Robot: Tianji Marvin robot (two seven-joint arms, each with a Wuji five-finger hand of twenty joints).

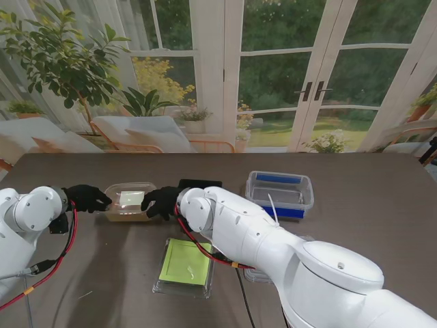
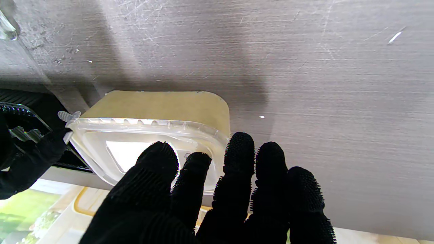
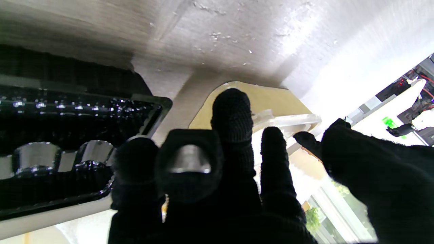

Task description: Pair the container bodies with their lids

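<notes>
A tan container body with a clear lid [image 1: 130,200] on it sits on the table at left of centre. My left hand [image 1: 87,197] reaches its left end; in the left wrist view the outstretched fingers [image 2: 237,159] lie over the lid's rim [image 2: 145,123]. At the container's right end is my right hand [image 1: 162,202]. Its fingers [image 3: 232,115] and thumb are closed on the tan container [image 3: 271,98] and lid corner. My left hand is not closed around the container.
A black tray [image 1: 200,184] lies just behind my right hand. A clear box with blue sides [image 1: 280,193] stands to the right. Nearer to me lie a clear tray with a green insert [image 1: 186,265] and a clear piece [image 1: 256,275] half hidden under my right arm.
</notes>
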